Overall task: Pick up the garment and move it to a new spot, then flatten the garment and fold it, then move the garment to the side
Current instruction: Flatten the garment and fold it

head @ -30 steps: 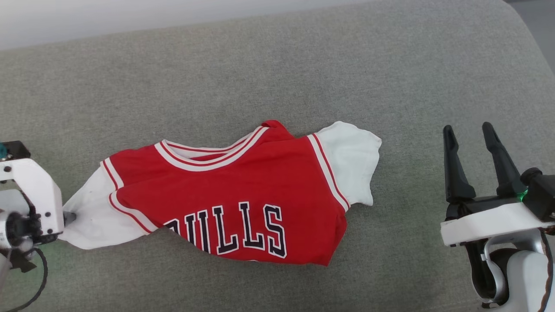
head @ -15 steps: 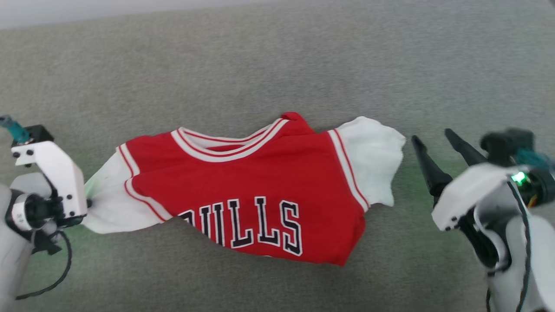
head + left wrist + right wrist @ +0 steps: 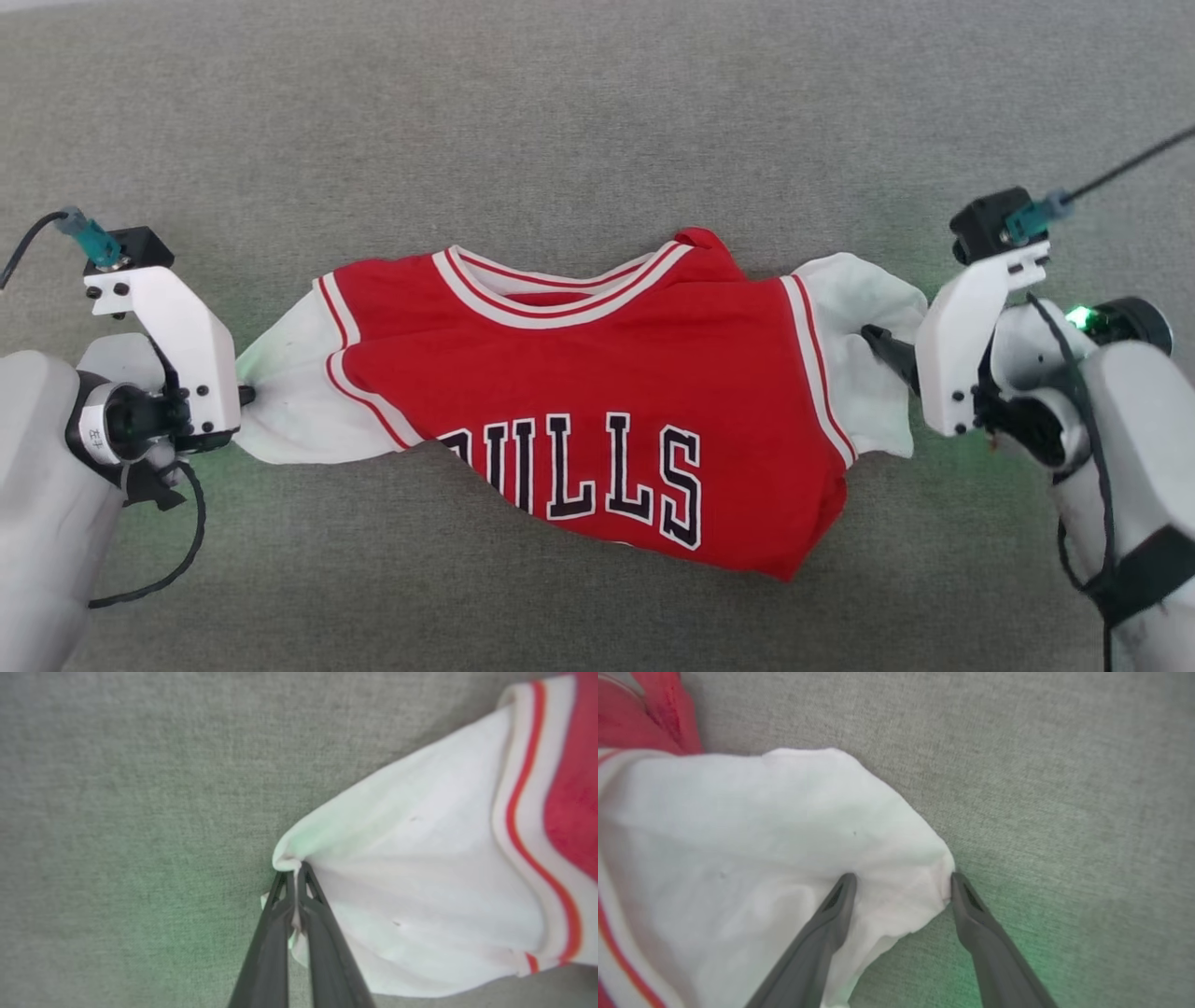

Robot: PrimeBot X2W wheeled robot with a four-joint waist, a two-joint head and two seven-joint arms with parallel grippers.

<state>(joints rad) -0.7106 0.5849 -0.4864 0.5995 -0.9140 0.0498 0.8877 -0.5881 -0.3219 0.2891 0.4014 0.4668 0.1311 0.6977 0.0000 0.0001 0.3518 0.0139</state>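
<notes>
Left pincer (image 3: 295,871) clamped on left sleeve (image 3: 420,858) tip, right pincer (image 3: 901,881) apart w/ tips straddling right sleeve (image 3: 761,835) edge; 1 garment (image 3: 597,373), 2 white sleeves, lies stretched btwn the 2 pincers on grey surface (image 3: 597,121).

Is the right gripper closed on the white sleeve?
No, the right gripper has its fingers apart, straddling the white sleeve edge.

Our two arms reach inward from opposite sides, one gripper clamped, the other spread.
Our left gripper (image 3: 245,395) presses its two long dark fingers (image 3: 275,933) together on a white sleeve edge of the small red jersey-style garment (image 3: 597,373). Our right gripper (image 3: 901,879) has its jaws wide apart, straddling the opposite sleeve's edge. Our pale forearms (image 3: 37,485) sit at the lower corners of the head view.
</notes>
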